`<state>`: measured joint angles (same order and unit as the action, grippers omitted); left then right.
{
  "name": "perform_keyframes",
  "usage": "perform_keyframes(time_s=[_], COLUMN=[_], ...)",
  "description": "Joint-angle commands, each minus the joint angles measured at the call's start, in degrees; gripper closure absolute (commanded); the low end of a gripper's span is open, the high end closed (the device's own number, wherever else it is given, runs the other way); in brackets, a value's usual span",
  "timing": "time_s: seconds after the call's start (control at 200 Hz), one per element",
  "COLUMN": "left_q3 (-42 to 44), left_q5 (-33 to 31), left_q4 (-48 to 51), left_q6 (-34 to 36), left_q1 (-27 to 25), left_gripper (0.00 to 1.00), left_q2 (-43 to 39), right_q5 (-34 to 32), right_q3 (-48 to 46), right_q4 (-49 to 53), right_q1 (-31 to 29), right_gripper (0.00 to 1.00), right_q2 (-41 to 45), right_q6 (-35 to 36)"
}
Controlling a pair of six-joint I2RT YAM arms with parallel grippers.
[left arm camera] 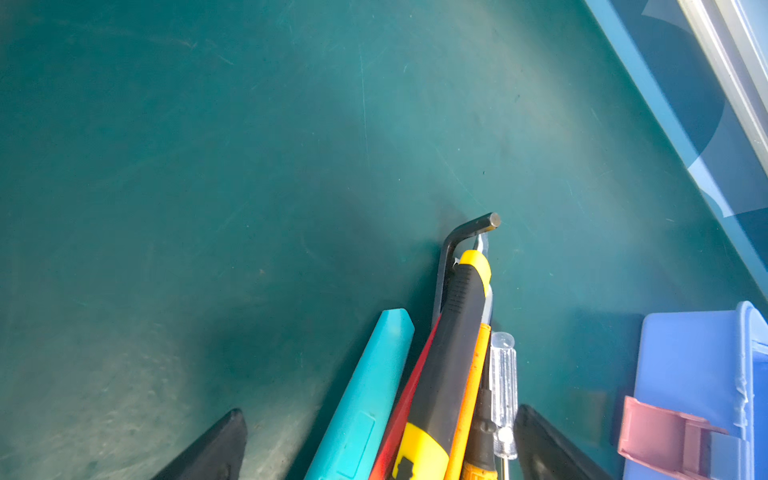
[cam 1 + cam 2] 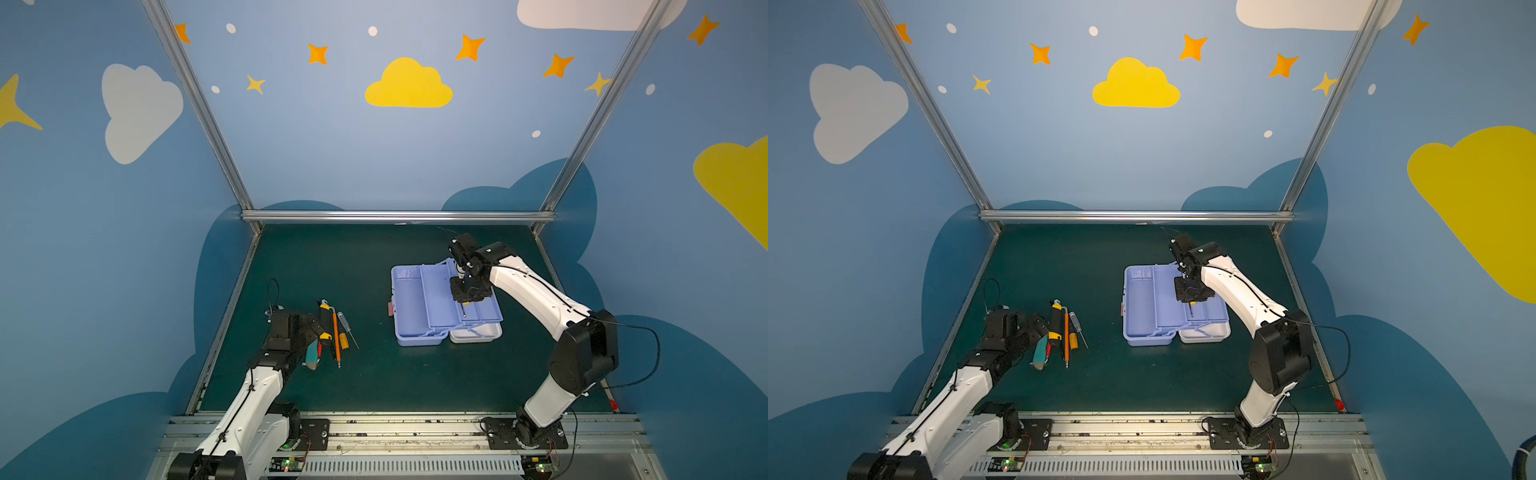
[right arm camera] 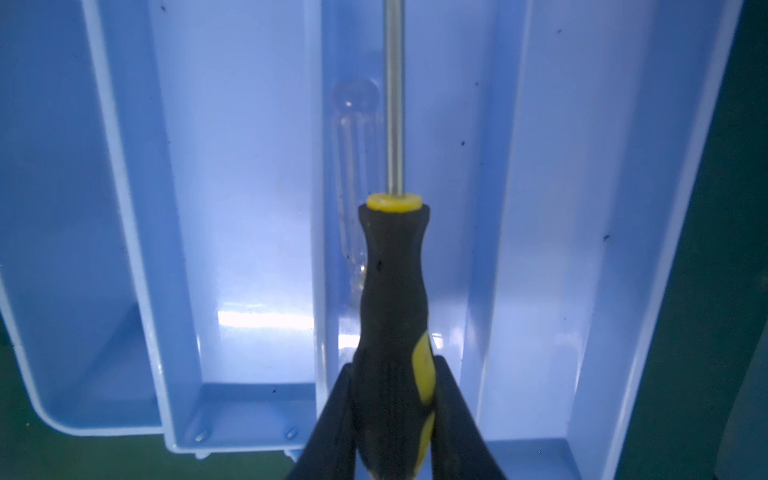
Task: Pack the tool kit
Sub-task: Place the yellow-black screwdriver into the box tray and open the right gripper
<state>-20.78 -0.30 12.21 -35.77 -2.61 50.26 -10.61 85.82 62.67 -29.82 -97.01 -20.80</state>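
Observation:
The tool kit [image 2: 415,328] [image 2: 1142,328] lies open on the green mat, lavender-blue inside, with a pink latch [image 2: 390,308] on its left side. My right gripper [image 2: 466,302] [image 3: 395,365] hangs over its raised tray, shut on a black-and-yellow screwdriver [image 3: 392,282] whose shaft points along a narrow compartment. A clear-handled screwdriver [image 3: 353,166] lies in that compartment. My left gripper [image 2: 311,330] [image 1: 380,415] stands open over a row of tools: a teal knife [image 1: 365,395], a black-and-yellow tool [image 1: 455,332], an orange stick [image 2: 336,336] and a clear screwdriver [image 1: 503,374].
The white lid half [image 2: 476,332] lies at the case's near right corner. Metal frame rails [image 2: 399,216] border the mat at the back and sides. The case's blue wall [image 1: 698,374] and its pink latch [image 1: 660,440] sit close beside the tool row.

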Motion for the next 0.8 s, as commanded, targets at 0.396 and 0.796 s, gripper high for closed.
perform_keyframes(time_s=[0.396,0.796], left_q3=[-0.6,-0.7], left_q5=[-0.1,-2.0], left_q4=[0.3,1.3], left_q6=[1.1,0.2], left_q1=[0.3,0.3], left_gripper=[0.00,0.00], left_q2=[0.3,-1.2], right_q5=[-2.6,3.7], right_q3=[0.5,8.1], right_q4=[1.4,-3.5], right_q1=[1.2,-9.7], right_gripper=[0.60,0.53], right_q2=[1.0,-0.8], right_q6=[-0.3,3.2])
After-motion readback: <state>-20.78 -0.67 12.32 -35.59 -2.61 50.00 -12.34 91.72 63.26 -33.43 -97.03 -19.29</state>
